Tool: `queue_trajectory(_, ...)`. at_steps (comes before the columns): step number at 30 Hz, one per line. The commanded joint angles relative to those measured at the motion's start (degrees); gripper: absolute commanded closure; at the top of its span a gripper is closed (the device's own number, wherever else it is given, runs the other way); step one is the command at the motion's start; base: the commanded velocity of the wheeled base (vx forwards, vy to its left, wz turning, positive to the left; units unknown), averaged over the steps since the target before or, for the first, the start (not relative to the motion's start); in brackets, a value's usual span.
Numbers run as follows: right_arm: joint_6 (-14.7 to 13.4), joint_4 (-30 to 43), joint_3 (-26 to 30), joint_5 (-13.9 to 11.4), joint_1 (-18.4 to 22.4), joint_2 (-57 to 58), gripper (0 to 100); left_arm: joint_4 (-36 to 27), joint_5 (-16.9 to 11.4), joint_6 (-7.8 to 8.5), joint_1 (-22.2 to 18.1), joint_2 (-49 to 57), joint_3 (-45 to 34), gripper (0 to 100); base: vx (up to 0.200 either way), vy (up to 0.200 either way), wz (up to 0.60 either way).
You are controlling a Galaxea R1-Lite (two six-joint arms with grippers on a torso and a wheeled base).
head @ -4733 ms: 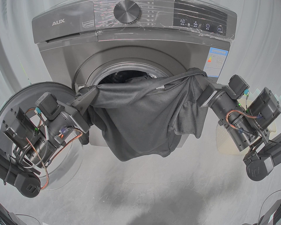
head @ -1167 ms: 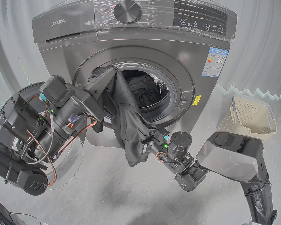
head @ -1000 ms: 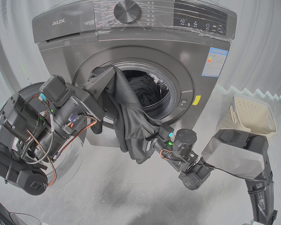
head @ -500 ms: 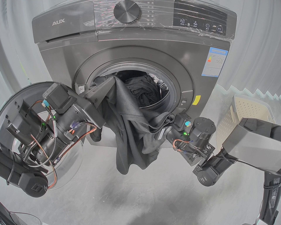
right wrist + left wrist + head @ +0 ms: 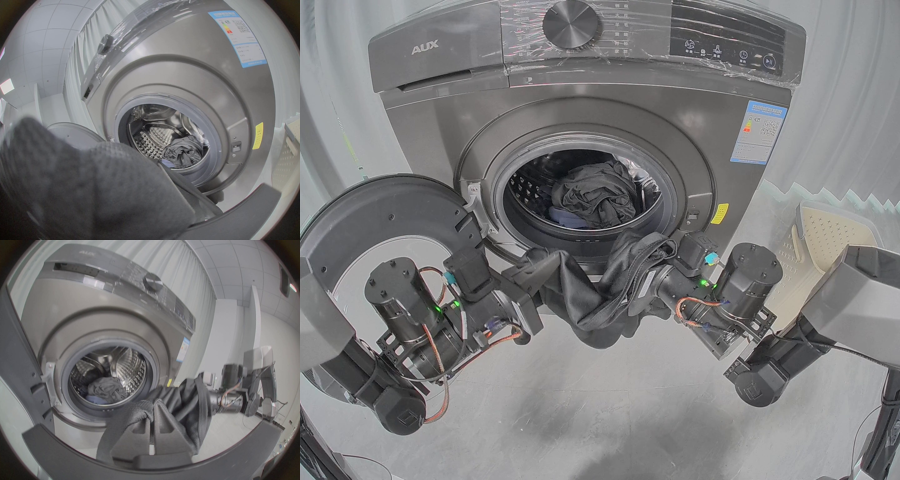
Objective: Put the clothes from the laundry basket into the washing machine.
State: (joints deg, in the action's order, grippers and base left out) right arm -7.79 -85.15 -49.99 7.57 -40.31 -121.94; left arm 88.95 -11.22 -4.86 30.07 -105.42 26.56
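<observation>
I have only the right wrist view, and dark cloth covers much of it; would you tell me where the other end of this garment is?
Observer: The left gripper holds it, jaws closed on the cloth, low beside the open door.
Operator: Thank you. Is any of it inside the drum yet?
Observer: None that I can see. The dark garment sags between the left gripper and the right gripper, in front of the washing machine and below its opening.
</observation>
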Motion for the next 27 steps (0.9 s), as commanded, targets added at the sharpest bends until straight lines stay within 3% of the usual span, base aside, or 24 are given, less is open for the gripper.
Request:
queue_trajectory(1, 0.1, 0.0, -0.2, -0.3, -1.9, 0.8, 100, 0.1, -0.7, 0.65, 0.0, -3.4, -1.7, 100, 0.0, 0.0, 0.0)
queue_trajectory(6, 0.3, 0.3, -1.0, -0.4, -3.0, 0.9, 100, 0.0, -1.1, 0.73, -0.3, -3.9, -1.8, 100, 0.0, 0.0, 0.0)
queue_trajectory(7, 0.3, 0.3, -1.2, -0.4, -3.0, 0.9, 100, 0.0, -1.3, 0.73, -0.5, -3.9, -1.9, 0, 0.0, 0.0, 0.0)
queue_trajectory(14, 0.3, 0.9, -4.3, -0.5, -2.2, 1.0, 100, 0.0, -2.0, 1.17, -0.8, -6.8, -4.0, 0, 0.0, 0.0, 0.0)
queue_trajectory(27, 0.7, 1.1, -3.7, -0.5, -4.1, 2.2, 100, 0.1, -1.9, 1.44, 0.2, -12.4, -3.6, 0, 0.0, 0.0, 0.0)
